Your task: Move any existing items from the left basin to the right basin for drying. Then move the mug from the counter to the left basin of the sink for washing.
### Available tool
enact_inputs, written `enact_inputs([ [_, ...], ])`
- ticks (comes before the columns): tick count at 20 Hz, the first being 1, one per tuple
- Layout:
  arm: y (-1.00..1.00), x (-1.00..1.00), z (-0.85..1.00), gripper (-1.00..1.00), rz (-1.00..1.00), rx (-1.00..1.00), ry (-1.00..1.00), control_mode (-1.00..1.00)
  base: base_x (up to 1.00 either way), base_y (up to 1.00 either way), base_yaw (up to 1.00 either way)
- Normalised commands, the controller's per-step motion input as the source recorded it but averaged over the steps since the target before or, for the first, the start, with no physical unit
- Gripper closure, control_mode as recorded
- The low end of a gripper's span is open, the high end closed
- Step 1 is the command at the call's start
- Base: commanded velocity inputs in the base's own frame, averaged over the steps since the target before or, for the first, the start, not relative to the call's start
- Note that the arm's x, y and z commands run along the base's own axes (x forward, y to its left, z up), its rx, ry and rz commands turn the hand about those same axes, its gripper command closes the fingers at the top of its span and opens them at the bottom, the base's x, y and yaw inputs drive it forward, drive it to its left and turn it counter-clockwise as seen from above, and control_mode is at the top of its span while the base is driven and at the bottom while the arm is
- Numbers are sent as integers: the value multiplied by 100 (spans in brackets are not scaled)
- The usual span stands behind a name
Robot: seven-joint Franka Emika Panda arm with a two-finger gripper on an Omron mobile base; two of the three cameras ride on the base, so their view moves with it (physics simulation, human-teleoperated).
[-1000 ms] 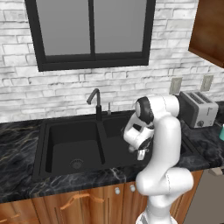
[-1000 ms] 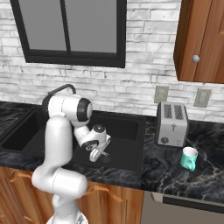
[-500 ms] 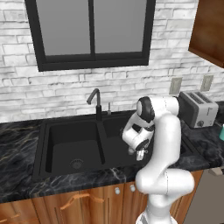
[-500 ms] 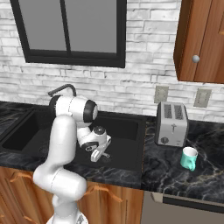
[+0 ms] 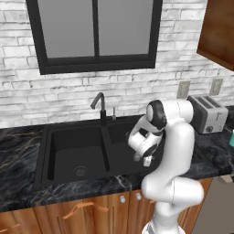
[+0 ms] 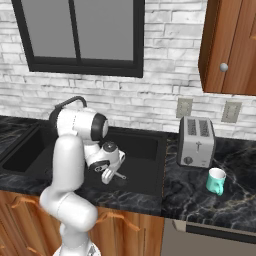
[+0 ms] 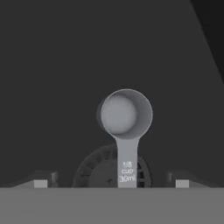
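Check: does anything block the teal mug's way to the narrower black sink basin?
Nothing visible does. The teal mug stands in front of the silver toaster; only the wider basin lies between it and the narrower basin.

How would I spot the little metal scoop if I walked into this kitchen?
Find the black double sink under the window and look into its wider basin. The measuring scoop lies on the floor there, its handle across the round drain: small, silver-grey, round bowl, flat handle printed with its size.
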Motion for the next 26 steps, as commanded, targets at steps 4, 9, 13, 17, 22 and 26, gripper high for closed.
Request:
enact_inputs([
  [4, -1, 0, 100, -100, 0, 0, 3, -100, 0, 0, 0],
  [9, -13, 0, 100, -100, 0, 0, 4, -100, 0, 0, 0],
  [13, -22, 1, 100, -100, -1, 0, 8, -100, 0, 0, 0],
  [17, -17, 10, 100, -100, -4, 0, 11, -100, 0, 0, 0],
  [22, -10, 20, 100, -100, -4, 0, 12, -100, 0, 0, 0],
  [26, -2, 26, 100, -100, -5, 0, 13, -100, 0, 0, 0],
])
